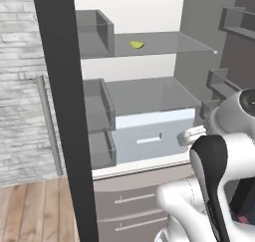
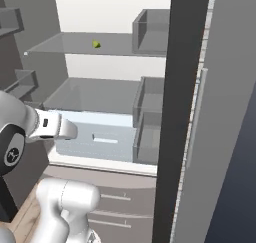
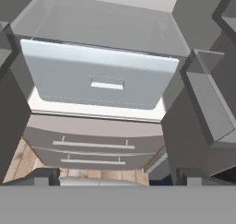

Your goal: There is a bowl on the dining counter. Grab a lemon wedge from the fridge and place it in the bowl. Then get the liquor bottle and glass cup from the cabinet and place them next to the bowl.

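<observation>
Task standing, as judged from the present layout: early stage, nothing yet collected; the fridge is standing open, the lemon wedge is still waiting to be fetched, and the bowl, bottle and cup steps are all remaining. Nearest item: pincer (image 3: 118,179), its two dark tips standing wide apart at the bottom of the hand view, gripping nothing and pointing toward the lower part of the fridge. Next outward: two lower drawers (image 3: 92,149) below the fridge opening, both shut, contents not visible. Above them: pale crisper drawer (image 1: 152,134), closed, with a slot handle on its front; what it is holding cannot be told. Over the drawer: a glass shelf (image 1: 144,94), lying bare as far as the pictures show. To either side: door bins (image 1: 97,106) on the one open door and door racks (image 3: 207,98) on the other, all appearing to be carrying nothing. Farthest and highest: upper glass shelf (image 1: 164,43), on which the lemon wedge (image 1: 137,45) is lying alone, a small yellow piece about midway back, well apart from the pincer and above it. Judgement: the arm is needing to rise and reach in to the top shelf before any grasp.
</observation>
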Robot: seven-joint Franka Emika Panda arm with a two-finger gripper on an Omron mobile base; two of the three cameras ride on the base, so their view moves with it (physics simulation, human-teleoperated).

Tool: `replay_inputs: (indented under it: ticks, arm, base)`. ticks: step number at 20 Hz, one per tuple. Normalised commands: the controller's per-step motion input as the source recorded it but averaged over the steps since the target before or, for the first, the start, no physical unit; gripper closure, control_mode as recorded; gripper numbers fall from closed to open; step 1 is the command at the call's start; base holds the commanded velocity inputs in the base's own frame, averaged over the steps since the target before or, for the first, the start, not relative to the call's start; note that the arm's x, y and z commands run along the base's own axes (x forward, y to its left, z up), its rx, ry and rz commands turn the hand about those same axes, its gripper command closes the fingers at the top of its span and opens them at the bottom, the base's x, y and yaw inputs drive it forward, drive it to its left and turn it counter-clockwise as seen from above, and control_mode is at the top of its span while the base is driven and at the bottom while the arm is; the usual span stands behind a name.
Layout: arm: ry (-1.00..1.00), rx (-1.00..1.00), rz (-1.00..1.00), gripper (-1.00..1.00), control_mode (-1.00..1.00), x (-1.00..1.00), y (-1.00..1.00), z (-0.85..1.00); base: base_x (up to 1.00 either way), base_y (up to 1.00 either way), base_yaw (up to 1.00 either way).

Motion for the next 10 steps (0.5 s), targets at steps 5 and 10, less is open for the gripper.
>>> replay_inputs:
  ticks: [5, 10]
  arm:
    - [0.0, 0.0, 0.0, -1.0, 1.0, 0.0, 0.0, 0.0]
    - [0.0, 0.0, 0.0, -1.0, 1.0, 0.0, 0.0, 0.0]
  base:
    - [0.9, -0.04, 0.0]
    - [0.96, -0.1, 0.0]
